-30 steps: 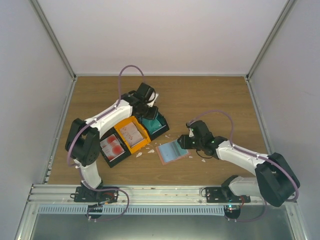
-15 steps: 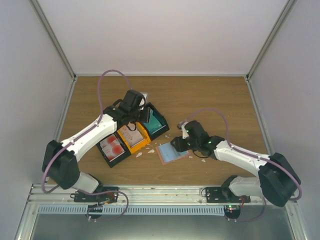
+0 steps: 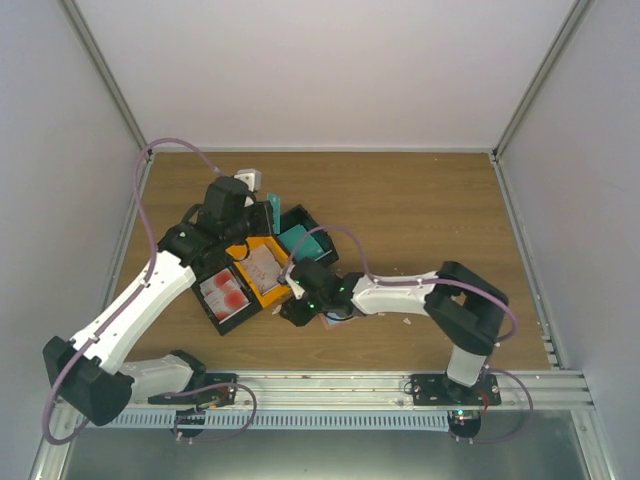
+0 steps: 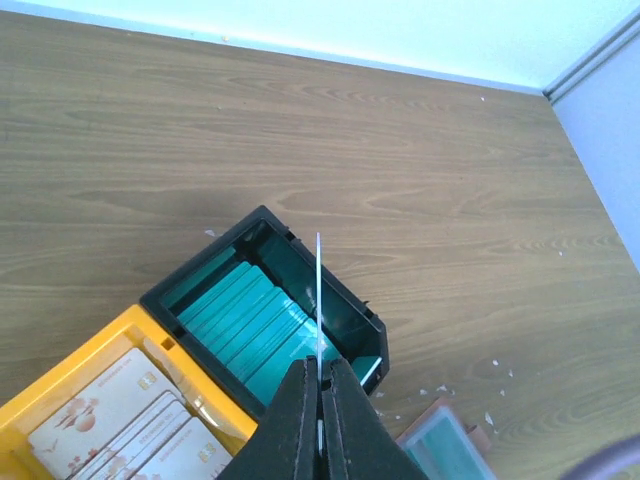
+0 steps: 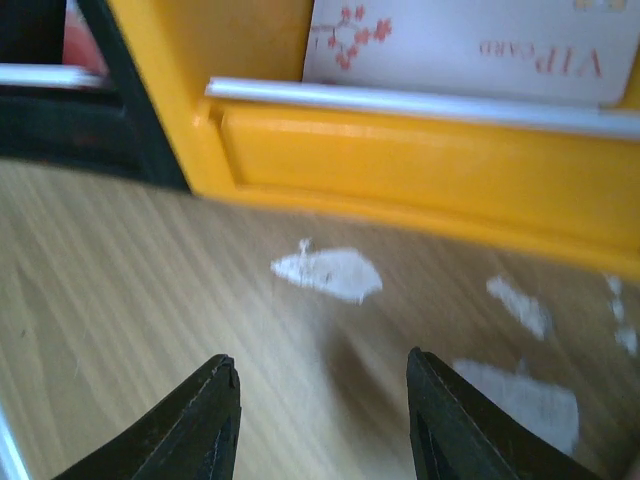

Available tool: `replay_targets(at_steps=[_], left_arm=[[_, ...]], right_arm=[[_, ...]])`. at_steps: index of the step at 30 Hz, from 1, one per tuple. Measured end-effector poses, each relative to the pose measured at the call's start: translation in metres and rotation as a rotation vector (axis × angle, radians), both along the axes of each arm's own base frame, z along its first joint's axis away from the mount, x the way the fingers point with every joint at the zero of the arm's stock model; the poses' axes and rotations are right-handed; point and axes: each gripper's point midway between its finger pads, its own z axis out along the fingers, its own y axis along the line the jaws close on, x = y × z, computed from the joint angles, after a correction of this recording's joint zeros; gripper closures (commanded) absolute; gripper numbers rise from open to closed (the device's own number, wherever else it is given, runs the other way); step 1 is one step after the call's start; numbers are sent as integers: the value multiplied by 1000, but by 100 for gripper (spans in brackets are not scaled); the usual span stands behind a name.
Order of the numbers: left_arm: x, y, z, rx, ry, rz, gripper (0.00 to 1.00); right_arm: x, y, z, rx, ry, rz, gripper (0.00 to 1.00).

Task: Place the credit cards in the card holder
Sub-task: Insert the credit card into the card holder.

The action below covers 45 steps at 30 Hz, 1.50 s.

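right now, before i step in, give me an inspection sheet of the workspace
surface: brown wood-grain tabletop, no spill seen
job's things: thin teal plastic card held edge-on over the black plastic bin of teal cards; salmon leather-like card holder beside that bin, second teal card on or in it
clutter: small white scraps; orange plastic bin of pale cards; black bin of red cards
hands: left hand shut on the thin teal plastic card; right hand open, low over the scraps
cables: purple cables loop above both arms
surroundings: white walls, metal frame rail; nothing else seen
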Motion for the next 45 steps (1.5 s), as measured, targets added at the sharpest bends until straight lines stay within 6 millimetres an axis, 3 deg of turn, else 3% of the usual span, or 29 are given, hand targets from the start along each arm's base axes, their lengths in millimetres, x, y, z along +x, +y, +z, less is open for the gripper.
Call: replay_targets(at_steps=[6, 14, 20, 23, 29, 35, 38, 41, 45], left_arm=[[-4, 10, 2, -1, 9, 19, 100], [-11, 13, 8, -20, 8, 9, 99], [-14, 8, 9, -52, 13, -14, 99], [-20, 6, 0, -80, 34, -19, 98], [-27, 0, -19, -147, 79, -29, 99], [-41, -21, -65, -297, 180, -61, 100], [-56, -40, -93, -349, 247, -85, 100], [-75, -68, -118, -374, 318, -129, 100], [-93, -96, -146, -400, 393, -158, 100]], right_arm=[[19, 32, -7, 17, -12, -3, 54], [45, 49, -18, -7, -38, -85, 56], [71, 49, -13, 17, -37, -173, 56], [79, 41, -11, 34, -37, -200, 56], [69, -9, 17, 79, -44, -259, 55], [79, -82, 62, 109, -134, -431, 50], [81, -126, 57, 58, -137, -536, 47], [74, -169, 39, -22, -111, -616, 45], [59, -205, 18, -94, -61, -664, 44]])
